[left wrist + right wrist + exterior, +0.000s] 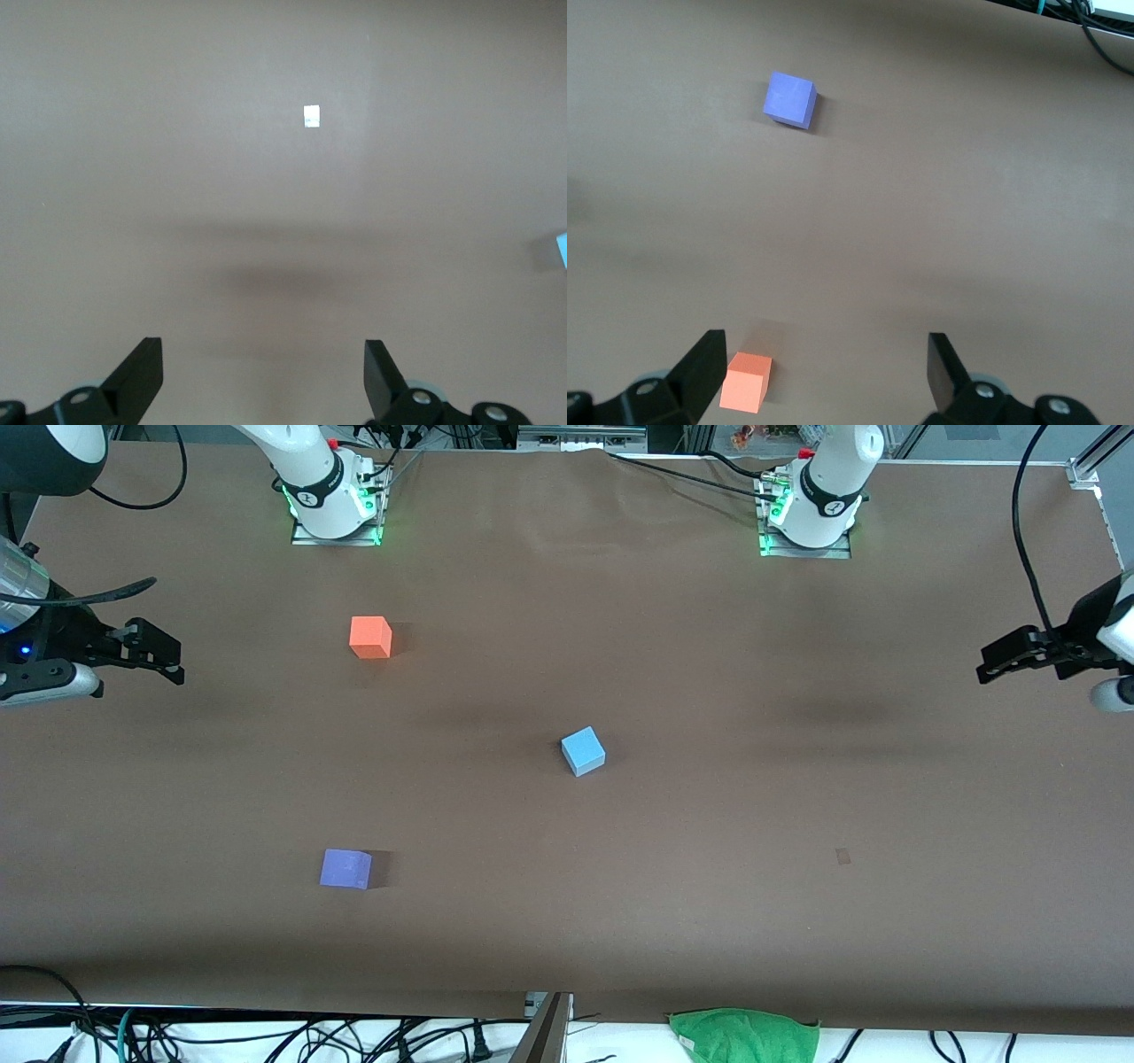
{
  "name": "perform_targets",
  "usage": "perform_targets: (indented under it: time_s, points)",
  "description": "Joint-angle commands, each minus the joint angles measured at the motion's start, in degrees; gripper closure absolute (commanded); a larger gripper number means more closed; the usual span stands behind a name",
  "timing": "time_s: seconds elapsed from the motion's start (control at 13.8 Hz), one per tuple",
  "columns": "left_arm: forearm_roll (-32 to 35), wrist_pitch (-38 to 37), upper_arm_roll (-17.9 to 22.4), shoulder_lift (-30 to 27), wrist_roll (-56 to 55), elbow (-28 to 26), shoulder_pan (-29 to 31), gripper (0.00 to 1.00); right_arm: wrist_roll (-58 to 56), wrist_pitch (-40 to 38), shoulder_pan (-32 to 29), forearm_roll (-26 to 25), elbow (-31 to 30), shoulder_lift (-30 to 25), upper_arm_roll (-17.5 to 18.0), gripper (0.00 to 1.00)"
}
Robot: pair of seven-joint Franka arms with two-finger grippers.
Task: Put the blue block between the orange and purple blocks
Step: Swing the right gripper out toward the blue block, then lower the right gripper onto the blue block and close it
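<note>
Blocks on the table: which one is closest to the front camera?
The purple block. It lies lowest in the front view, nearer that camera than the blue block in the middle and the orange block, which sits closest to the robots' bases.

We see the brown desk (709, 824) under bright, even overhead light, with no glare on its matte cover. Each cube throws a short soft shadow toward the left arm's end: the orange block (370, 638), the blue block (583, 751) and the purple block (345, 868). Broad faint dark bands lie across the desk beside the blue block. Green lamps glow at both arm bases. The left wrist view looks hazy and washed out, with a diffuse shadow band mid-frame; the right wrist view is crisper.
</note>
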Motion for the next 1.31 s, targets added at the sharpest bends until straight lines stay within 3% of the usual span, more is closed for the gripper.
perform_targets:
  time_s: [0.0,0.65,0.87,1.02,1.24]
  points:
    - [-1.1,-1.2,-0.2,0.8,1.7,0.5,-0.4,0.0,-0.1,-0.9,-0.4,-0.6,1.4,0.3,0.2,0.0]
    - [-1.1,-1.5,-0.4,1.4,1.8,0.7,-0.8,0.0,0.0,-0.7,1.0,-0.1,1.2,4.0,0.8,0.0]
    - [-1.1,-1.5,-0.4,1.6,1.8,0.8,-0.6,0.0,0.0,0.1,5.7,-0.7,1.4,7.2,0.8,0.0]
    - [-1.1,-1.5,-0.4,1.8,1.8,0.8,-0.3,0.0,6.6,0.8,9.3,-0.4,1.6,9.7,0.8,0.0]
    - [-1.1,-1.5,-0.4,1.9,1.8,0.8,-0.6,0.0,14.4,6.2,10.9,1.8,1.6,13.5,5.1,0.0]
